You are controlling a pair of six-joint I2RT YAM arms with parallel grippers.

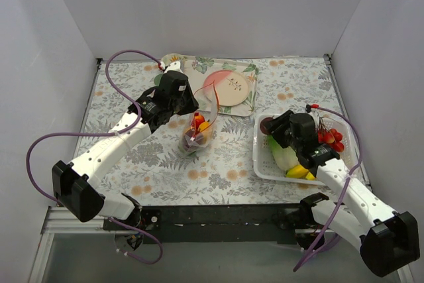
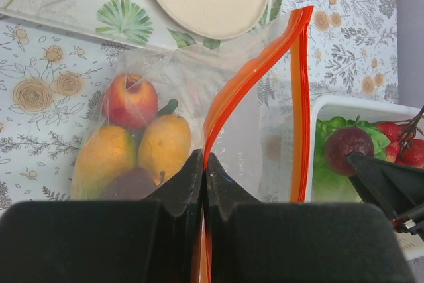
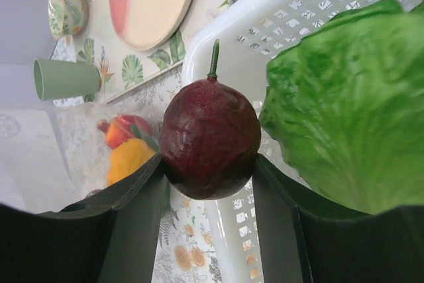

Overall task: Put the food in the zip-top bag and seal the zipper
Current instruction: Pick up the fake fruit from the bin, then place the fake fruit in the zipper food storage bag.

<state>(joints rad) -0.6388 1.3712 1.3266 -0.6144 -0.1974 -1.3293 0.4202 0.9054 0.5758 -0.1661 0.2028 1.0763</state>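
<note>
Clear plastic stands at the middle of the flowered table (image 1: 119, 91): the bag (image 1: 197, 134), mouth up, just near of a leaf-printed tray (image 1: 199, 67) that carries a pink and cream plate (image 1: 227, 88). Inside the bag lie a red apple (image 2: 129, 101), two yellow-orange fruits (image 2: 103, 157) and something darker beneath them. The orange zipper (image 2: 299, 111) gapes wide, its two strips apart. The left gripper (image 2: 203, 164) reaches in from the bag's left side, its fingers pressed together and pinching one strip of that zipper low down, so the strip rises from between them and curves up to the right.

To the right sits a white slotted basket (image 1: 257, 164). The right gripper (image 3: 211, 177) hangs over its far left corner, fingers clamped on either side of a dark red fruit (image 3: 211, 138) with a green stem pointing up. Green lettuce (image 3: 351, 97) fills the basket just right of that fruit, and red cherries (image 1: 331, 138) lie on the basket's far right side. A green cup (image 3: 63, 79) stands upright on the tray.
</note>
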